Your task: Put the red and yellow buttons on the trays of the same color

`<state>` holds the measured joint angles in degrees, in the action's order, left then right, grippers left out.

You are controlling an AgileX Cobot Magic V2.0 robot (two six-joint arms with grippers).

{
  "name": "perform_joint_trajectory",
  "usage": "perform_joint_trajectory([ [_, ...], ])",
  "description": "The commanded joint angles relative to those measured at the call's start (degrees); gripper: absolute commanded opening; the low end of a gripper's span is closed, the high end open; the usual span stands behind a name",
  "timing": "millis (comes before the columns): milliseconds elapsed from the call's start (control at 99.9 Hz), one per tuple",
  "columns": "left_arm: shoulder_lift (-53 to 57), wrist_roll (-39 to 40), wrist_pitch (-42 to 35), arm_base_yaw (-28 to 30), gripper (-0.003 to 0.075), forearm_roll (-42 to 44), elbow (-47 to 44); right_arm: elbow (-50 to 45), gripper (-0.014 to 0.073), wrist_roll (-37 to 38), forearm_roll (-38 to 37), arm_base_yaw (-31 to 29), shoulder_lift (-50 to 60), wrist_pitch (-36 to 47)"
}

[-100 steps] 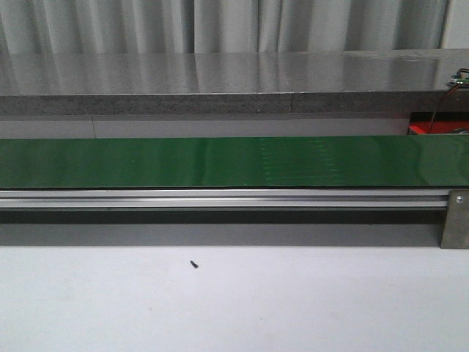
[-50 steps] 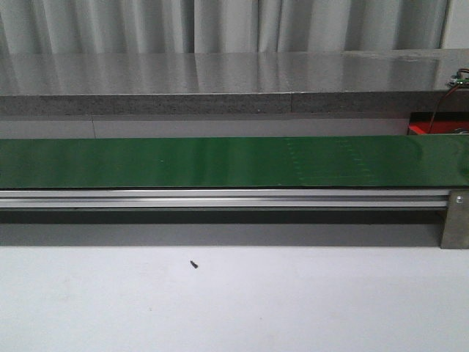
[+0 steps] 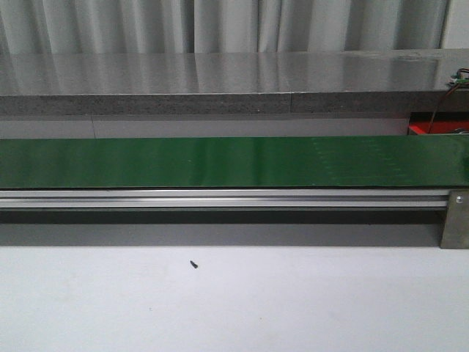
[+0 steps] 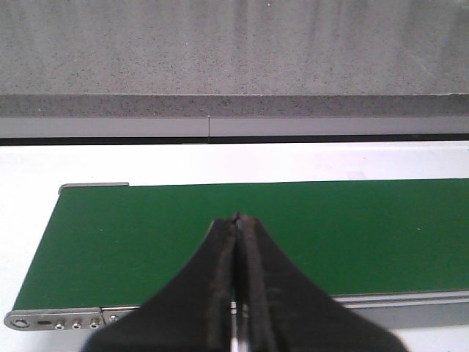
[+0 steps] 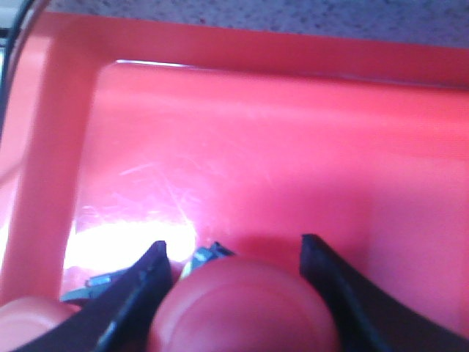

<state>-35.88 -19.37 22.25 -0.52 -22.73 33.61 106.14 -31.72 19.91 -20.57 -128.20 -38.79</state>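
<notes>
The red button [image 5: 245, 308] sits between the fingers of the right gripper [image 5: 234, 253], low over the floor of the red tray [image 5: 242, 139]. It looks like a smooth, domed plastic cap: light, rigid, glossy enough to slip if pinched near the top. I'd hold it across the round flank, low down where the sides run straightest, with modest force, since nothing about it seems fragile. The jaws stand spread on either side of the dome, and the view is so close and blurred that I cannot tell whether they press on it or have let go; it may already be resting on the tray. A second reddish rounded shape [image 5: 33, 323] shows at the edge of the right wrist view, perhaps another button in the tray, and some small pale-blue bits [image 5: 205, 255] lie just behind the dome. No yellow tray or yellow button shows in any view.

The left gripper [image 4: 238, 220] is clenched tight with nothing between its fingers, poised above the near end of the green conveyor belt [image 3: 220, 161], which carries no button. In the front view a sliver of red [image 3: 432, 129] shows behind the belt's far right end, probably the tray.
</notes>
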Motion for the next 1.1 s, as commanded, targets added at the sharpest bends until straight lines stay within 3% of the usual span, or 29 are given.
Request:
perform_joint_trajectory([
  [0,0.04,0.26,-3.83,-0.43,-0.002,-1.22,1.59,1.95,0.0395,-0.15,0.35,-0.92,3.89,2.19],
  [310,0.04,0.26,-4.09,-0.43,-0.002,-1.22,1.59,1.95,0.0407,-0.15,0.35,-2.17,4.27,2.0],
  [550,0.04,0.26,-4.18,-0.43,-0.002,-1.22,1.59,2.51,0.0571,-0.15,0.35,-2.17,4.28,1.15],
  [750,0.04,0.26,-4.18,-0.43,-0.002,-1.22,1.59,6.67,0.0575,-0.1,0.35,-2.17,6.46,-1.41],
  [1091,0.04,0.26,-4.05,-0.43,-0.002,-1.22,1.59,7.94,0.0575,-0.1,1.51,-1.87,19.91,-6.08],
])
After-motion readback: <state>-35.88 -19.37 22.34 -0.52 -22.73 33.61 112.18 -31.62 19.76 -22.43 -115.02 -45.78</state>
